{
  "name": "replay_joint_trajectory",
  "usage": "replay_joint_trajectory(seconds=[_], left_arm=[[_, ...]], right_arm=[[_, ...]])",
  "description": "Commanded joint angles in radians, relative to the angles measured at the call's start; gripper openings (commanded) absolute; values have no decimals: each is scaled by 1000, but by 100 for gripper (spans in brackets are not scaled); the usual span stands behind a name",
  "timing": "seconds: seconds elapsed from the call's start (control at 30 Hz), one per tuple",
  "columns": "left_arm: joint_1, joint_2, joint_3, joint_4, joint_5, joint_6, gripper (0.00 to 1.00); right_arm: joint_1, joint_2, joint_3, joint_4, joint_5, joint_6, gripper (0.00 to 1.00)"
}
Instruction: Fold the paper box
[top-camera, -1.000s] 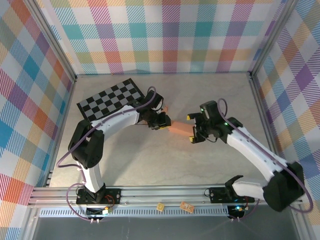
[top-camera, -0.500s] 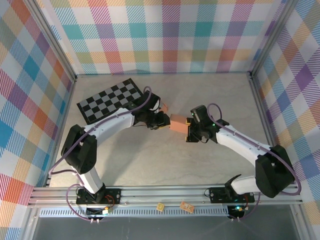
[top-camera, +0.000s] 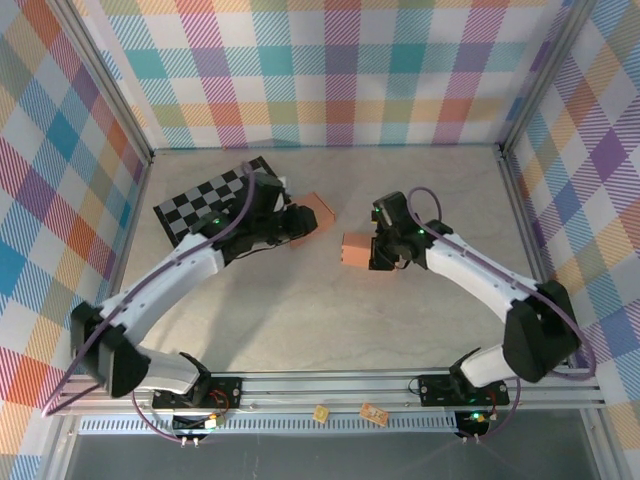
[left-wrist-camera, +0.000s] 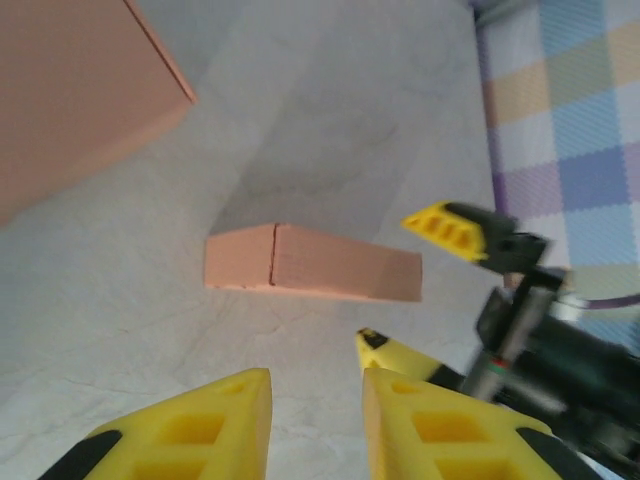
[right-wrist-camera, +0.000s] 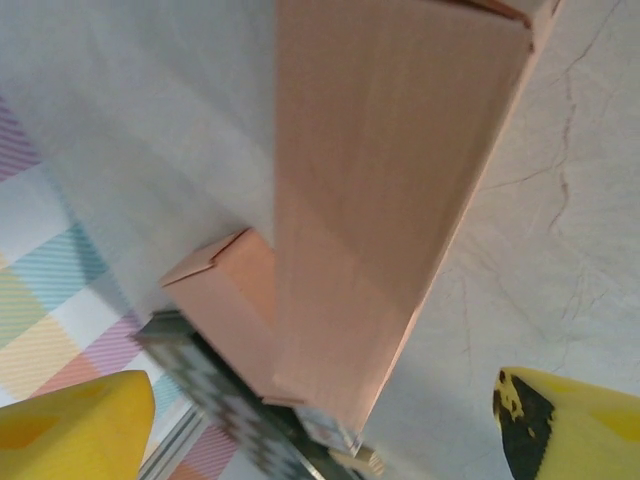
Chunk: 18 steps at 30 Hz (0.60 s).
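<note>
Lena: Since a moment ago the left arm has pulled away toward the back-left, and its gripper no longer sits at the paper box (top-camera: 355, 248). The box itself has hardly shifted.

Otto: Where does it lie now?

Lena: Flat on its long side near the middle of the table (top-camera: 300, 320), with its right-hand end just inside the spread of the right gripper (right-wrist-camera: 325, 395). Those jaws stand wide, one on either side, and neither presses the card as far as I can see.

Otto: And the left gripper (left-wrist-camera: 315, 385)?

Lena: Its fingers are a narrow gap apart with bare table between them, so nothing is held. A second salmon box (top-camera: 315, 210) sits just beside it, a flap loose at one end. Whether they touch I cannot tell.

Otto: How will the box handle?

Lena: It's thin card, so I judge it light and easily dented. A hard pinch mid-span would likely buckle a wall. Better to take it across the narrow faces close to an end, where the folds stiffen it.

Otto: Surface?

Lena: A smooth, pale, stone-look top, so a nudged box will probably slide. A checkerboard mat (top-camera: 200, 205) lies back-left, and plaid walls (top-camera: 340, 70) close in three sides.
</note>
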Motion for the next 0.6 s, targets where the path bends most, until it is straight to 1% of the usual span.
replay_joint_trajectory(seconds=[0.0, 0.03, 0.1, 0.13, 0.2, 0.23, 0.3, 0.33, 0.4, 0.5, 0.57], left_arm=[[15, -51, -14, -23, -79, 25, 30], [18, -60, -14, -31, -81, 30, 30], [24, -78, -14, -49, -83, 35, 30], [29, -86, -16, -49, -80, 36, 30], [34, -99, -23, -57, -78, 34, 30], [37, -105, -28, -58, -77, 33, 30], [44, -119, -37, -61, -76, 35, 30], [50, -124, -43, -58, -73, 36, 30], [62, -130, -54, -55, -61, 36, 29], [73, -128, -67, -41, -48, 34, 29], [80, -125, -83, -23, -40, 29, 29]], right_arm=[[-12, 64, 34, -96, -57, 140, 92], [-11, 75, 40, -109, -55, 143, 93], [-23, 94, 28, -76, -32, 132, 92], [-35, 103, 19, -41, -32, 121, 90], [-69, 127, -16, 73, -71, 39, 85], [-76, 131, -22, 98, -86, 7, 80], [-74, 117, -56, 174, -88, -97, 67], [-69, 101, -71, 193, -87, -148, 63], [-50, 47, -146, 285, -63, -237, 58], [-32, -38, -315, 478, -47, -303, 53], [-28, -67, -429, 647, -59, -333, 52]])
